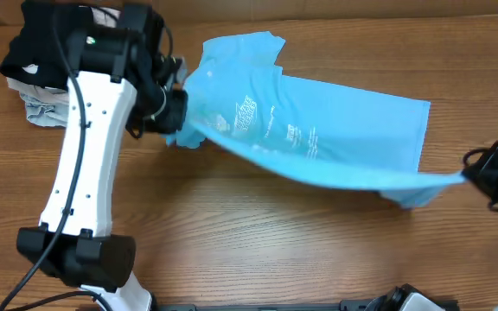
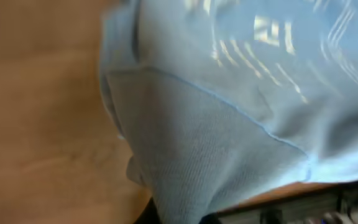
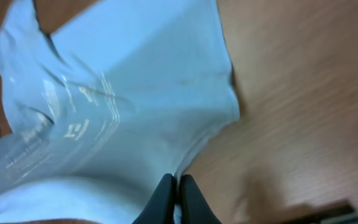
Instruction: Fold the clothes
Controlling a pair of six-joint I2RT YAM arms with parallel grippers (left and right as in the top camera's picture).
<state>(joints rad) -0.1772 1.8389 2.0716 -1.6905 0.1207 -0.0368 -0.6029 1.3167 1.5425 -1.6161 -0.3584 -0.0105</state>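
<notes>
Across the middle of a wood-grain table (image 1: 258, 250) with a smooth brown top, a thin sky-blue T-shirt (image 1: 318, 121): soft, matte cotton, short-sleeved, with the sleeves and collar end towards the far left and the hem end towards the right. On the chest, small white print (image 1: 245, 112) in curved lines, too blurred to read. Far half flat on the wood; near edge raised off the table and drawn into one long, taut fold between the two arms. At the left end of that fold, the left gripper (image 1: 173, 117), black, on a white arm, with bunched cloth hanging just below it; clamped on the T-shirt to judge by the pull, though with jaws buried in fine-ribbed knit in its own wrist view. At the right end, the right gripper (image 1: 482, 168), slim dark fingers (image 3: 163, 202) pressed together on the fabric edge. In the far left corner, partly under the left arm, a black garment (image 1: 37, 43) folded on top of pale garments (image 1: 37, 111)
</notes>
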